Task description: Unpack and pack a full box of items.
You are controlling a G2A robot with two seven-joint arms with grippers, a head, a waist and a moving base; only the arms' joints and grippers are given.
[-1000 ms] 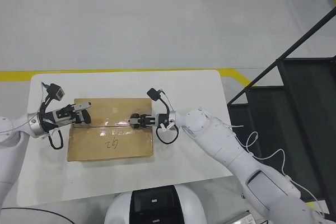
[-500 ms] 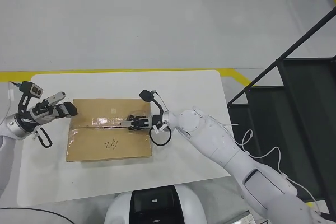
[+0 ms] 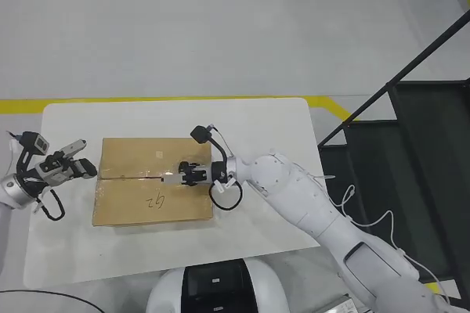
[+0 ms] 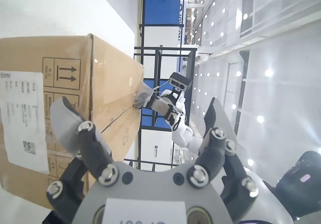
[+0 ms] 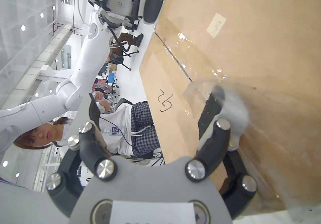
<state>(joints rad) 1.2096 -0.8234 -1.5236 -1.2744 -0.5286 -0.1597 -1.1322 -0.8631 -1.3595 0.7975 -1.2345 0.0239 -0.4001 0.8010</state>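
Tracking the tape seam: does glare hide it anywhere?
Top view: seam across the box plain, faint sheen near the right gripper. Right wrist view: tape glints in patches, seam traceable. Left wrist view: bright ceiling lights, no glare on the seam.

Brown box (image 3: 129, 207) with black scribble (image 3: 157, 202), white table (image 3: 258, 133), yellow floor stripe (image 3: 141, 100).

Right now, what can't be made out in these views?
- Top view: contents of the cardboard box, hidden by its closed flaps.
- Left wrist view: white label cut off by the edge, print too small.
- Right wrist view: crumpled clear tape covers one finger of the right gripper; stuck or loose, unclear.
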